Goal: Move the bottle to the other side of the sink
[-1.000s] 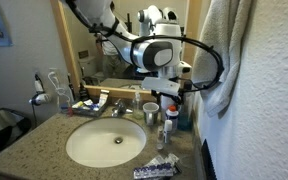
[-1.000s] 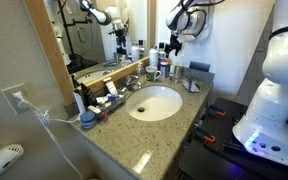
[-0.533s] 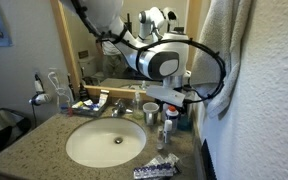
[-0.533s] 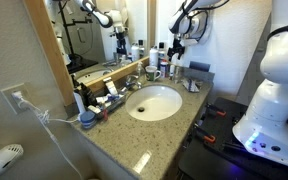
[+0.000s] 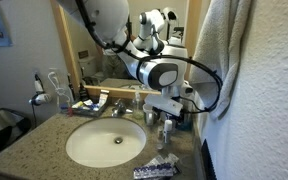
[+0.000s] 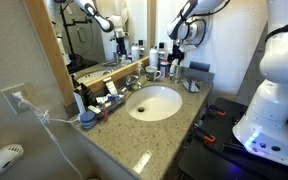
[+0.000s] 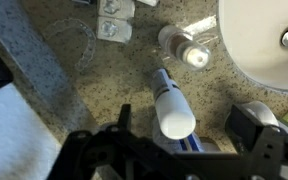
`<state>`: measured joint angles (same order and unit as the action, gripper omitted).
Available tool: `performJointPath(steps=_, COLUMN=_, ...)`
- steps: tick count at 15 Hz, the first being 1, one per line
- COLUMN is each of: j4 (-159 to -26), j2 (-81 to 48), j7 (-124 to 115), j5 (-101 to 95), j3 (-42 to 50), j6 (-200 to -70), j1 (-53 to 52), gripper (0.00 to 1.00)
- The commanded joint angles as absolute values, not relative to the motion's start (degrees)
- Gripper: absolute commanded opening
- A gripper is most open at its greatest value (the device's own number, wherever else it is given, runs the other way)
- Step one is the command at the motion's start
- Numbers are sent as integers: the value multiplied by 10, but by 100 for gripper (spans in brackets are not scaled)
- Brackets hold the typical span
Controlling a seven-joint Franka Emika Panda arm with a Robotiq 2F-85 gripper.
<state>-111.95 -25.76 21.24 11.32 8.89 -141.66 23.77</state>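
The sink [image 5: 82,133] is a white oval basin in a speckled stone counter; it also shows in an exterior view [image 6: 144,108] and at the wrist view's top right [image 7: 256,52]. A white bottle with blue marks [image 7: 173,108] stands on the counter beside the basin, among other small bottles [image 5: 171,125] [image 6: 174,71]. My gripper [image 7: 184,138] is open and hangs right above it, one finger on each side of the bottle's top, not touching. In both exterior views the gripper [image 5: 167,110] [image 6: 174,58] is low over the bottle cluster and hides part of it.
A small clear bottle [image 7: 191,50] stands close beside the white one. A cup [image 5: 149,114], chrome faucet [image 5: 117,108] and a toothpaste tube [image 5: 154,168] lie around the basin. A towel [image 5: 259,70] hangs near the arm. Toiletries [image 6: 96,100] line the mirror side.
The arm has come down and the gripper has dropped toward the bottle cluster. The bottles have not moved.
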Motion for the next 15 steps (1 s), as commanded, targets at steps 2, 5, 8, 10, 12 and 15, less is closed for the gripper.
performJointPath(steps=2, j4=-1102, j2=-272, j7=216, j5=118, j3=81, j6=-1416, j1=247, gripper=100)
performJointPath(steps=5, j4=-1095, j2=-279, j7=213, j5=117, j3=79, j6=-1422, j1=245, gripper=100)
performJointPath(steps=8, j4=-1087, j2=-286, j7=212, j5=116, j3=77, j6=-1420, j1=245, gripper=99)
performJointPath(steps=10, j4=-1084, j2=-290, j7=210, j5=114, j3=77, j6=-1420, j1=245, gripper=74)
performJointPath(steps=12, j4=-1082, j2=-293, j7=209, j5=113, j3=77, j6=-1422, j1=245, gripper=60)
performJointPath(steps=15, j4=-1080, j2=-293, j7=206, j5=110, j3=79, j6=-1423, j1=245, gripper=37)
